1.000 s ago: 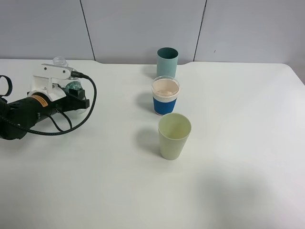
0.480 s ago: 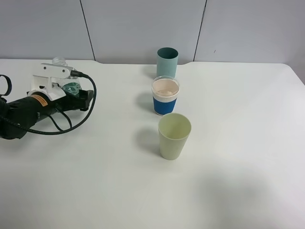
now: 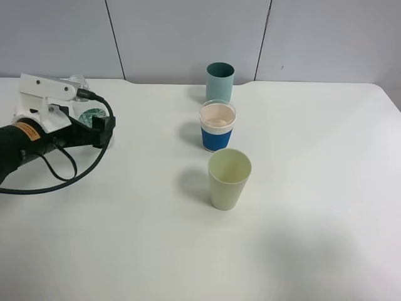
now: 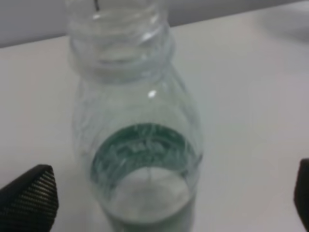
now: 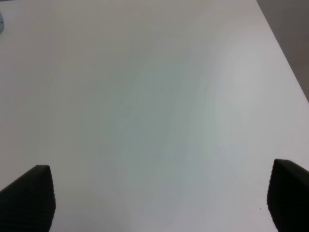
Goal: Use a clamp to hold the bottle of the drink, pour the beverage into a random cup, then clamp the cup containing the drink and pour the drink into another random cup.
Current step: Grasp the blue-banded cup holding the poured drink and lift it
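exterior high view: the left gripper (image 3: 100,130) sits low at the left of the white table (image 3: 313,219), its black fingers either side of the small clear bottle (image 3: 93,115), which stands upright near the back edge. well to its right three cups stand in a line: a teal cup (image 3: 220,80) at the back, the blue-banded cup (image 3: 217,128) in the middle, the pale green cup (image 3: 229,179) nearest.

left wrist view: the jaws stand released, wide of the bottle's green label, neither fingertip (image 4: 29,198) touching it.

right wrist view: the right gripper (image 5: 159,198) hangs spread over the table top, grasping nothing.
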Tool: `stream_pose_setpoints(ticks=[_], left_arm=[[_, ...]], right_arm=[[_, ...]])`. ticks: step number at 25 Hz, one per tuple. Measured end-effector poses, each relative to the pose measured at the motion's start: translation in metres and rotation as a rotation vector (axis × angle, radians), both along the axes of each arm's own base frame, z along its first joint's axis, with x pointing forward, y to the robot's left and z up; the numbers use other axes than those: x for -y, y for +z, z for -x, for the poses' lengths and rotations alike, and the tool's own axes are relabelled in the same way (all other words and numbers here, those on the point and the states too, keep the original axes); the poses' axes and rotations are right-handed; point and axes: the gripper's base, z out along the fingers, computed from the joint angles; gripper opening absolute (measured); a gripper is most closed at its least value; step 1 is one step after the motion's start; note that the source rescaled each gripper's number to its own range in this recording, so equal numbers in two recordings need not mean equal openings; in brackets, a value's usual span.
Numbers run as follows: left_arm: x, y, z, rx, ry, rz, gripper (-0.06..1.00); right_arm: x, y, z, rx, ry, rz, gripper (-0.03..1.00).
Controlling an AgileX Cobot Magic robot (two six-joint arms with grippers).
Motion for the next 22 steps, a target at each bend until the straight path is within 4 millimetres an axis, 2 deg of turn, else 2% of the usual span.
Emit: stream_pose_setpoints(ticks=[8, 16, 22], left_arm=[[-0.011, 0.032, 0.045, 0.01, -0.001, 0.005, 0.99], [-0.019, 0.082, 0.08, 0.142, 0.007, 0.073, 0.99], [-0.025, 0.107, 0.108, 0.188, 0.005, 0.085, 1.0]], right_arm=[[0.0, 0.0, 0.0, 0.0, 0.0, 0.0, 0.61], [0.0, 0.0, 0.0, 0.0, 0.0, 0.0, 0.61], [0.0, 0.0, 0.0, 0.0, 0.0, 0.0, 0.61]])
